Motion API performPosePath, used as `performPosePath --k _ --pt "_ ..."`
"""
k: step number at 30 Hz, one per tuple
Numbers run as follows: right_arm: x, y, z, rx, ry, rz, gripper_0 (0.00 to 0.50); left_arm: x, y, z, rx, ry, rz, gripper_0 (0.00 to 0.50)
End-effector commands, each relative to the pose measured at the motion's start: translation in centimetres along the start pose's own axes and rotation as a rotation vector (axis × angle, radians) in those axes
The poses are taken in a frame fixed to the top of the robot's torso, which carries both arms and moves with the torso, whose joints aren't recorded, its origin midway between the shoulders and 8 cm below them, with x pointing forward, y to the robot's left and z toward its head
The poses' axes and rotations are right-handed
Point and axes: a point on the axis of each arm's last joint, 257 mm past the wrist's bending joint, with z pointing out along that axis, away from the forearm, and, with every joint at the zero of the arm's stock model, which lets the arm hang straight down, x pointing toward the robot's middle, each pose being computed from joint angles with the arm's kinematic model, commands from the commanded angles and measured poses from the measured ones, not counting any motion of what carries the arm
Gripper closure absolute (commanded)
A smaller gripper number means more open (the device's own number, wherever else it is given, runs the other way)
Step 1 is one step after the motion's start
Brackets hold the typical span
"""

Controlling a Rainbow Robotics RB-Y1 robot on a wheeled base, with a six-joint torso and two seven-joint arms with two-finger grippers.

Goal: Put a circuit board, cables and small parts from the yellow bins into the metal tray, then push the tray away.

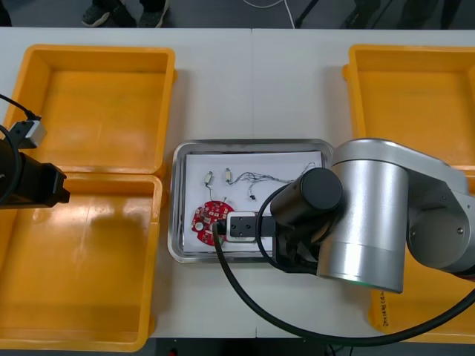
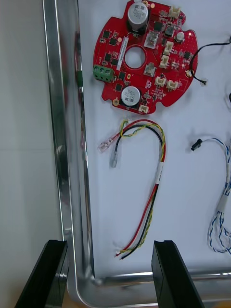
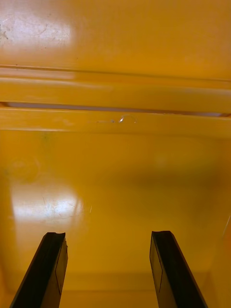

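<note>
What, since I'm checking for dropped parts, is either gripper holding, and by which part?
Nothing is held. The right gripper stands open above a corner of the shiny metal tray; the left gripper stands open over a yellow bin.

Nothing here can actually be read. One printed thing is a white label strip [image 1: 382, 308] on the rim of the near right yellow bin [image 1: 438, 297]. A line of dark characters runs along it, too small to make out. The round red circuit board [image 2: 113, 48] carries tiny white markings beside its components, none legible. The red and yellow cable [image 2: 161, 144] has a small white sleeve [image 2: 160, 173], with no print I can tell.
</note>
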Motion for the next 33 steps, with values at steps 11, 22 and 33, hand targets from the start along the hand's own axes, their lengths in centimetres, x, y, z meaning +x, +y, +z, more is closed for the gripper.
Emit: performPosePath --k 11,22,33 --pt "-3.9 2.7 4.1 -0.001 -0.004 -0.099 0.000 -0.4 1.8 -1.5 -0.044 -0.031 0.097 0.000" --pt "-4.0 4.2 6.0 -0.012 0.020 -0.112 0.000 -0.4 1.8 -1.5 -0.044 -0.031 0.097 0.000" --pt "-3.3 4.9 7.4 -0.015 0.035 -0.100 0.000 -0.4 1.8 -1.5 -0.044 -0.031 0.097 0.000"
